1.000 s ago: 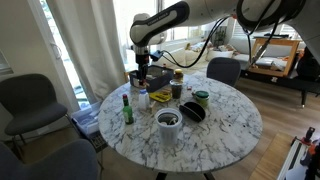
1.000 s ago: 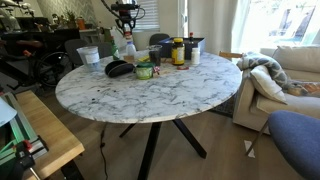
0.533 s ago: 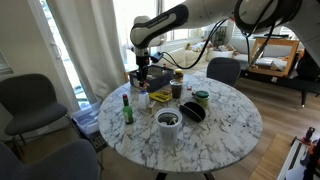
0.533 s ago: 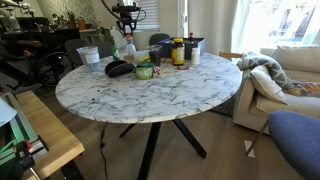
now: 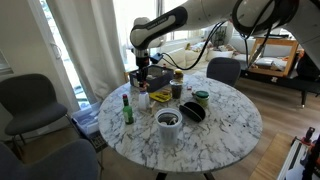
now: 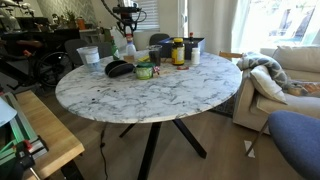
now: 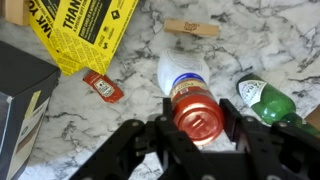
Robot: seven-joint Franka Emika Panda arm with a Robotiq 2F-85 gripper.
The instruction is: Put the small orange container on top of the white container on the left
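Orange container [image 7: 197,114]: unmoved over the last second, gripped by the closed fingers of gripper [image 7: 196,126], directly above white container [image 7: 183,70]; release pending.

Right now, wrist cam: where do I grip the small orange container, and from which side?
Probably its round body just below the lid, from straight above. The small orange container stands upright with its lid facing the wrist camera and sits between the jaws; the green bottle beside it crowds a sideways approach.
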